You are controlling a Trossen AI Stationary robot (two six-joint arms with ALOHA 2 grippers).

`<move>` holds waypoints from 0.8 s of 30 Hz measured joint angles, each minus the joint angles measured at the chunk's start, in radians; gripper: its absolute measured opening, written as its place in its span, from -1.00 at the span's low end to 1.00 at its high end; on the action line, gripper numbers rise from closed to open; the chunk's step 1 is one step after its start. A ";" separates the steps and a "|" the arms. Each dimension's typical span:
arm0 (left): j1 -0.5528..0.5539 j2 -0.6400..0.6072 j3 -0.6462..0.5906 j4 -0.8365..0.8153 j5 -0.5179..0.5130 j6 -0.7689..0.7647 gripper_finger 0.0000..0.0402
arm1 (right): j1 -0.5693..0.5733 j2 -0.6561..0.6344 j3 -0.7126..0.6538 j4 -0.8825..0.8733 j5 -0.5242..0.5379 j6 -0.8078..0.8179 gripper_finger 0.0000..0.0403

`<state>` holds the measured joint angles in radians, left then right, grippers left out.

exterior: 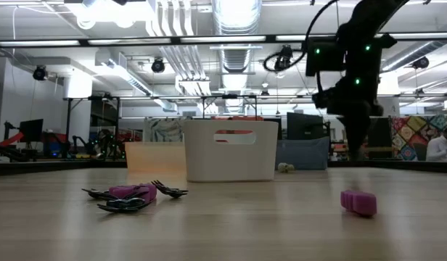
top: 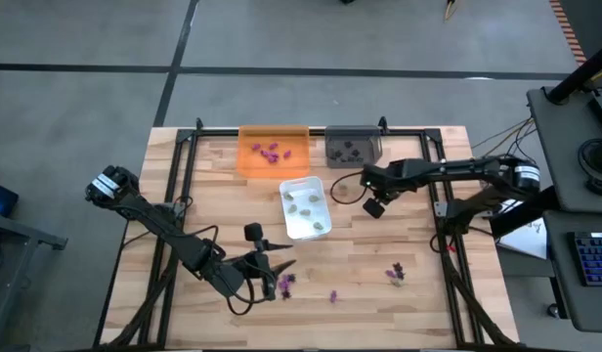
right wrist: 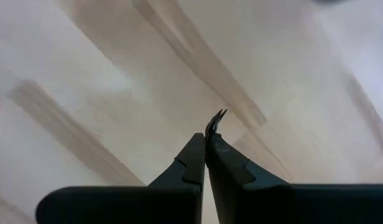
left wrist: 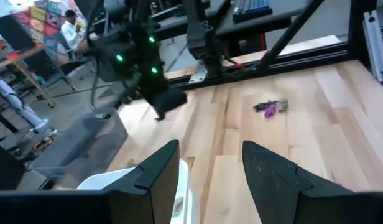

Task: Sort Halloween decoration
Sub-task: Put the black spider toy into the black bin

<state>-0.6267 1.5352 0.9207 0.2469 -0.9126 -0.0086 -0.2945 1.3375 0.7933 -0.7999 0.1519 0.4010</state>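
Tiny Halloween pieces lie loose on the wooden table: a purple and black cluster point(top: 284, 284) point(exterior: 129, 196), one purple piece point(top: 332, 295) point(exterior: 358, 203), and a group of one purple, one black and one beige-grey piece. My left gripper point(top: 277, 262) point(left wrist: 210, 165) hovers open just beyond the cluster, touching nothing. My right gripper point(top: 367, 186) point(right wrist: 207, 146) points steeply down between the white tray and the grey tray, shut on a thin black piece point(right wrist: 215, 119). My right gripper pinches the small black piece between its two fingertips. Only a thin forked black end point(right wrist: 216, 117) sticks out past the tips; the fingers hide what lies between them. The fingers come from above, slanting down, and the piece sits above the wood.
Along the far edge stand an orange tray point(top: 250, 161) holding purple pieces and a grey tray point(top: 332, 154) holding black ones. A white tray point(top: 289, 186) with pale beige pieces stands mid-table. A black frame point(top: 311, 129) borders the table. Bare wood lies to the near right.
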 joint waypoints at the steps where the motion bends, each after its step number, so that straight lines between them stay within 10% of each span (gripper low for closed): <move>1: 0.001 0.000 0.000 0.001 0.005 0.000 -0.20 | 0.002 -0.018 -0.001 0.005 -0.001 -0.001 -0.96; 13: 0.029 0.000 -0.012 0.108 0.171 0.076 -0.20 | 0.056 -0.276 -0.106 0.469 -0.057 -0.024 -0.96; 24: 0.220 -0.002 -0.193 0.522 0.388 0.205 -0.20 | 0.060 -0.288 -0.151 0.990 -0.082 -0.134 -0.96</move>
<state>-0.4071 1.5331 0.7280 0.7692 -0.5247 0.1966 -0.2343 1.0494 0.6421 0.1899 0.0701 0.2673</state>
